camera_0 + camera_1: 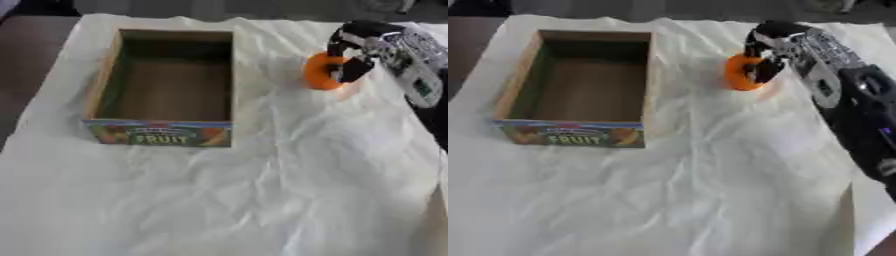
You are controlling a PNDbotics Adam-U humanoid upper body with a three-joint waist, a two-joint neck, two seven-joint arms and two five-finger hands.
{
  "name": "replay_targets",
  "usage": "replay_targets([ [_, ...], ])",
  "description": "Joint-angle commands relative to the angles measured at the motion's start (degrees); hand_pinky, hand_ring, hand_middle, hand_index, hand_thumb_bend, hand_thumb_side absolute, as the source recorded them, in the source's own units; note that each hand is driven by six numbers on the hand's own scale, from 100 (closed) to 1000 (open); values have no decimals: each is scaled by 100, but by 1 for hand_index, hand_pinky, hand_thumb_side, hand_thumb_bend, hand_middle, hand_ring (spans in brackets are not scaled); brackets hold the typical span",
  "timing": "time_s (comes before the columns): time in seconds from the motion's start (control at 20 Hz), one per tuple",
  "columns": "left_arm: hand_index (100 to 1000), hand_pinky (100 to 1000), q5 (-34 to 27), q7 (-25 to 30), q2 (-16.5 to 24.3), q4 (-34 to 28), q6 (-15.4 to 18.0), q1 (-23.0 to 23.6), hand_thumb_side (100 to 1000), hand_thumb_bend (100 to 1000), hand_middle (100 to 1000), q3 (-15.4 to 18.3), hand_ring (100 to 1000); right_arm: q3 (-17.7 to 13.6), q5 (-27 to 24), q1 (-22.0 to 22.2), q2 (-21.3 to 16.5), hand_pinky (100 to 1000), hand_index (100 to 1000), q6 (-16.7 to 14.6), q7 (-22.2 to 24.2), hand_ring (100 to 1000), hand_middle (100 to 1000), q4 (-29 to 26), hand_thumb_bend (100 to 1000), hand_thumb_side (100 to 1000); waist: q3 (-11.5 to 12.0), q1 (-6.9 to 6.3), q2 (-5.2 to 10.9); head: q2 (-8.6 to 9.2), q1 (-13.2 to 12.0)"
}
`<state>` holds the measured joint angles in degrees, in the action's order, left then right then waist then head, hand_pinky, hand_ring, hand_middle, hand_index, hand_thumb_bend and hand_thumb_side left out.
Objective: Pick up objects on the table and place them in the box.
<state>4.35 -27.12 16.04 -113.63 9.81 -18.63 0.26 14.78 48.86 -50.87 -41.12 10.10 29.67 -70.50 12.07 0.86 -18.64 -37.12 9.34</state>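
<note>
An orange round object (pixel 322 71) sits at the far right of the white cloth, to the right of the box. My right hand (pixel 353 50) comes in from the right edge and its black fingers curl round the orange object from above and the side. The cardboard box (pixel 108 80) with a "FRUIT" label on its front wall stands open and empty at the left centre. My left hand shows in neither view.
A crumpled white cloth (pixel 262 190) covers the table. Dark table surface (pixel 26 55) shows past the cloth's left edge. My right forearm (pixel 859 115) runs along the right side of the cloth.
</note>
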Motion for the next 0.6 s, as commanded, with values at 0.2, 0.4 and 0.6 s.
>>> replay_targets([
  [0.2,770,329,-24,-7,52,-97,-7,-52,714,100,817,36,669,-164,-325,-136,-233,746,415,306,-423,760,462,-505,100,100,-16,5,147,47,3],
  [0.4,770,329,-26,2,56,-97,-13,-46,714,100,817,35,669,-187,-463,-199,-266,741,391,532,-728,752,438,-832,100,100,-24,6,167,40,7],
  [0.6,770,330,-33,-1,69,-97,-10,-52,715,100,817,38,668,-166,-603,-293,-322,742,375,620,-806,747,424,-1173,100,100,-31,19,191,21,4],
])
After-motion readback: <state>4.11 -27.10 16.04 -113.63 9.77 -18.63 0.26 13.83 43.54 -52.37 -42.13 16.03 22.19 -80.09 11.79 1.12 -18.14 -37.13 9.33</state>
